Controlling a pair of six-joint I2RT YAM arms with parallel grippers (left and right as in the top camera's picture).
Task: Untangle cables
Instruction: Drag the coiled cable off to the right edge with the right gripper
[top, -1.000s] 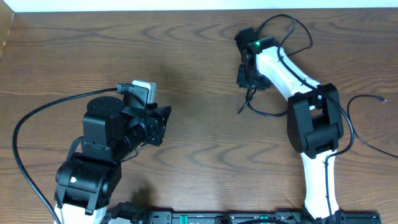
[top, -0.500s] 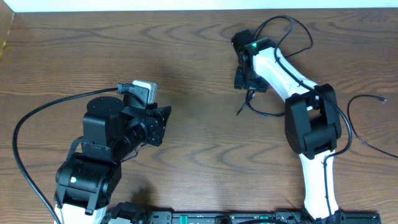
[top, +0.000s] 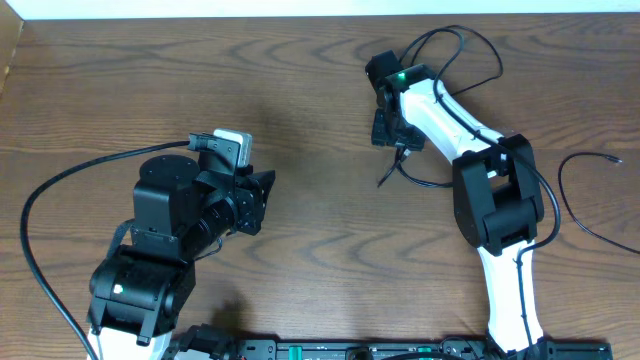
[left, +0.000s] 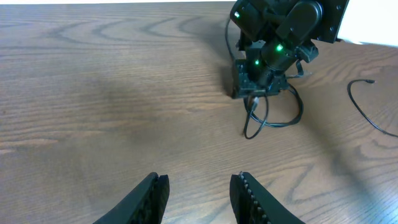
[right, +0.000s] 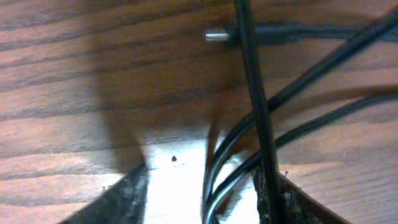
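A small bunch of thin black cables (top: 424, 184) lies on the wooden table, looping out to the right from under my right gripper (top: 388, 128). In the right wrist view several black strands (right: 252, 93) run between the fingers, close against the right fingertip (right: 273, 196), with a gap to the left one. A metal plug end (right: 217, 35) lies just beyond. The right gripper (right: 204, 173) stands open around them. From the left wrist view the same loop (left: 267, 121) shows under the right gripper (left: 255, 84). My left gripper (left: 199, 177) is open, with nothing in it, at the near left (top: 266, 200).
A separate thin black cable (top: 575, 205) curves loose at the far right, its plug end (top: 610, 158) pointing right. The right arm's own thicker wires (top: 455, 40) arch behind its wrist. The left arm's thick cord (top: 35, 210) sweeps along the left side.
My right gripper has shifted slightly left and toward the near edge, and the cable loop has followed a little. The left arm has not moved.
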